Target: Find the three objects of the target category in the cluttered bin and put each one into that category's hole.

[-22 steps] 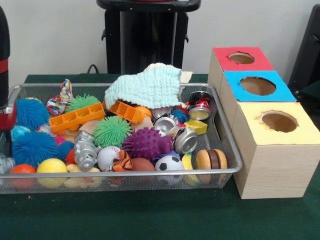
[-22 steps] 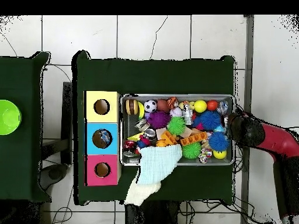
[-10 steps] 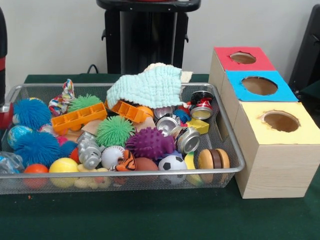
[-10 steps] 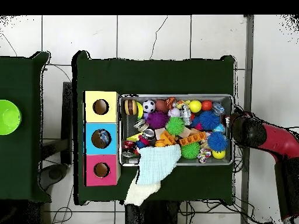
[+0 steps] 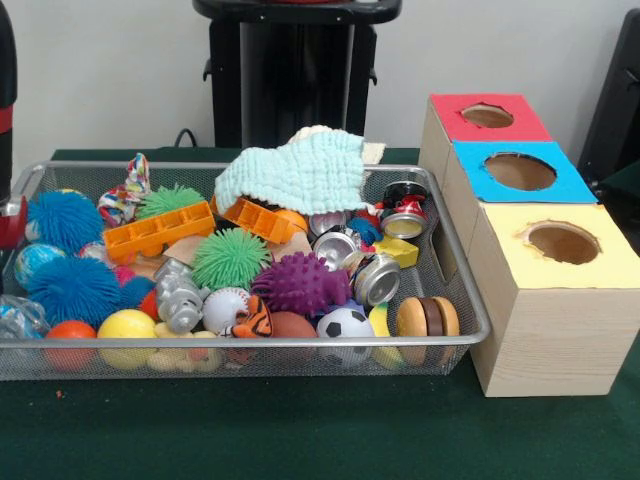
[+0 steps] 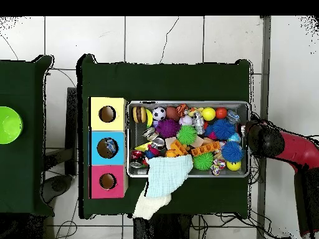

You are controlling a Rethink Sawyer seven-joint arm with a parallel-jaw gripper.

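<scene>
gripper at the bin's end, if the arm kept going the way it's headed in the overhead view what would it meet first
Probably the mesh bin's end wall, then the blue fuzzy balls just inside it. The arm sits at that end, aimed across the bin. The gripper itself is not clearly visible, so its height, and whether it would clear the rim, is uncertain.

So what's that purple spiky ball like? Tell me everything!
The purple spiky ball is round and covered all over in short, soft-looking rubbery nubs. It sits whole in the wire basket, towards the front, on top of other toys. A green fuzzy ball presses against one side, a silver can against the other, and a soccer ball lies just in front.
</scene>
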